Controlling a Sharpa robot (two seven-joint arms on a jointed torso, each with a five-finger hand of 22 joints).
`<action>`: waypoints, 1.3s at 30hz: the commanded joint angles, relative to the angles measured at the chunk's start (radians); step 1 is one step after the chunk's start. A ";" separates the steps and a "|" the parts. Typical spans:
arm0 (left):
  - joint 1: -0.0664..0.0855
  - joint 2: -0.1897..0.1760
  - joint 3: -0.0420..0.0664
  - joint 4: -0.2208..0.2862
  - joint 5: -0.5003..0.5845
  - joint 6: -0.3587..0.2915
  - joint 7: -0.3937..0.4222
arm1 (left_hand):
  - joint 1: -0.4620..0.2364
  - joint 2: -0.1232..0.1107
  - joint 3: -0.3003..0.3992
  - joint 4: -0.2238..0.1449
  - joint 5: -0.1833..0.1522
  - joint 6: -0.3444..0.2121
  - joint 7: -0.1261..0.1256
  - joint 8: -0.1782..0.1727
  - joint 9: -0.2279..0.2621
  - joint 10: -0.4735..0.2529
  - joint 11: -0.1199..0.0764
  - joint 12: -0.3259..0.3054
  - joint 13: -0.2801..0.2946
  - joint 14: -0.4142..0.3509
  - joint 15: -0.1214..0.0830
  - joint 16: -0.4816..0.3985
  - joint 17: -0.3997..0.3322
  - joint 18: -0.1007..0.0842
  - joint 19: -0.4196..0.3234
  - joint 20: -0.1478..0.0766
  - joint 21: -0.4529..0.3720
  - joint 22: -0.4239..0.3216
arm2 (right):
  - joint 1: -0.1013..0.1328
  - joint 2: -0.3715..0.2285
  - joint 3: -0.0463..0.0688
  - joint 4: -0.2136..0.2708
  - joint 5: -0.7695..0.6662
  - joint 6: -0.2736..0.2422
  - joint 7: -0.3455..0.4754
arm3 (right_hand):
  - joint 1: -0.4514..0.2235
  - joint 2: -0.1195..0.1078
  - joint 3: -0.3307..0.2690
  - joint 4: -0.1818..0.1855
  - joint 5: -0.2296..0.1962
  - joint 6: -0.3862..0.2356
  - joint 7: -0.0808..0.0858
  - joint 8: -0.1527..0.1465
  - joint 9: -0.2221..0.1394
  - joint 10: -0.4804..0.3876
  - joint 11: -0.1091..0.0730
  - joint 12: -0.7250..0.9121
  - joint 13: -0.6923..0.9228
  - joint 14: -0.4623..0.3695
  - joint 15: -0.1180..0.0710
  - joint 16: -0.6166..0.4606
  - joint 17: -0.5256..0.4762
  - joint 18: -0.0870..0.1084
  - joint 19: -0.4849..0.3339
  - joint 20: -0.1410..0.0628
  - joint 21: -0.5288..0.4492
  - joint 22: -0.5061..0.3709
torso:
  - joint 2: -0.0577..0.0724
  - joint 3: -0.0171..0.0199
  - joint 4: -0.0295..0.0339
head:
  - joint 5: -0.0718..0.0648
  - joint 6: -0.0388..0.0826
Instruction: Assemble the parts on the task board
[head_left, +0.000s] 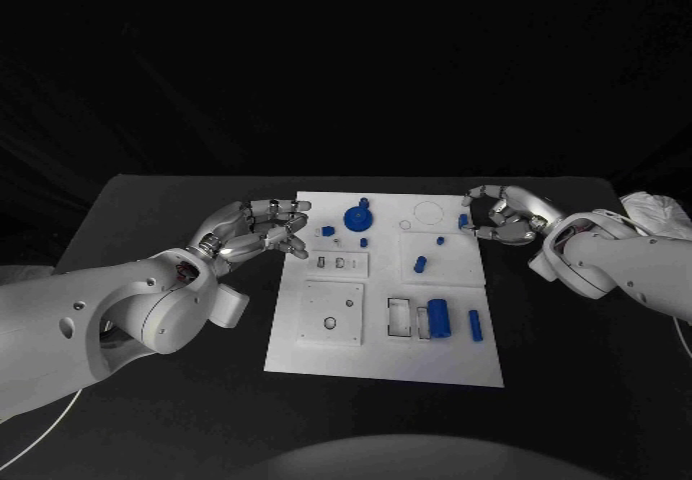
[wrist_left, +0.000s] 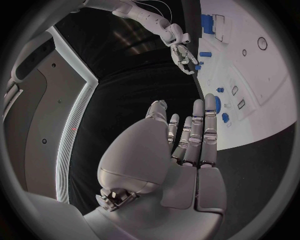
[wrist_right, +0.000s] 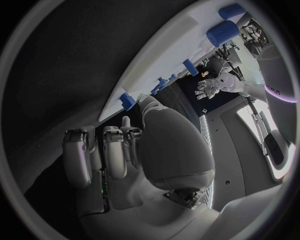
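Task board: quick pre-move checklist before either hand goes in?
1. Task board lies flat on the table, unobstructed: ok.
2. Left hand free: ok, fingers apart at the board's left edge, nothing held.
3. Right hand free: cannot tell; its fingers curl beside a small blue part at the board's far right edge, contact unclear.
4. Large blue cylinder and slim blue cylinder reachable: ok, lying on the board's near right area, untouched.
5. Blue round part at the far middle: ok, apart from both hands.
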 joint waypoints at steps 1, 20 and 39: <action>0.000 0.001 0.001 0.002 -0.004 0.018 0.005 | 0.008 0.003 0.003 -0.001 0.006 -0.004 0.004 0.004 0.000 -0.004 0.001 0.003 -0.001 -0.008 -0.002 0.006 -0.002 0.006 -0.006 -0.002 -0.005 -0.001 | -0.004 0.005 0.000 -0.004 -0.001 0.030 -0.002 | 0.017 0.001 0.009 0.000 0.026 -0.009 0.000 0.015 -0.006 0.108 0.007 0.004 0.263 0.104 0.005 0.003 0.263 0.003 0.041 0.010 -0.006 0.241 | 0.000 0.0004 0.0010 | -0.001 -0.001; 0.000 -0.005 0.000 0.008 -0.004 0.021 -0.001 | 0.008 0.004 0.003 -0.001 0.006 -0.006 0.004 0.004 0.000 -0.004 0.001 0.004 -0.002 -0.009 -0.001 0.006 -0.002 0.006 -0.007 -0.001 -0.005 -0.001 | -0.011 0.017 0.000 -0.018 -0.002 0.030 -0.002 | 0.044 0.002 0.048 -0.005 0.148 0.040 -0.002 0.113 -0.033 0.108 0.005 0.004 0.263 0.104 0.003 0.003 0.263 0.004 0.037 0.009 -0.009 0.239 | 0.000 0.0001 0.0008 | 0.004 -0.010; 0.000 -0.004 0.000 0.010 -0.004 0.028 -0.011 | 0.008 0.004 0.003 -0.001 0.006 -0.006 0.004 0.004 0.000 -0.005 0.002 0.004 -0.002 -0.009 -0.001 0.006 -0.003 0.006 -0.007 -0.001 -0.005 -0.001 | -0.012 0.023 0.000 -0.029 -0.003 0.037 -0.031 | 0.046 0.008 0.061 -0.005 0.152 0.068 0.001 0.146 -0.044 0.108 0.006 0.004 0.263 0.104 0.004 0.003 0.263 0.007 0.025 0.009 -0.018 0.235 | 0.000 0.0008 0.0005 | 0.006 -0.016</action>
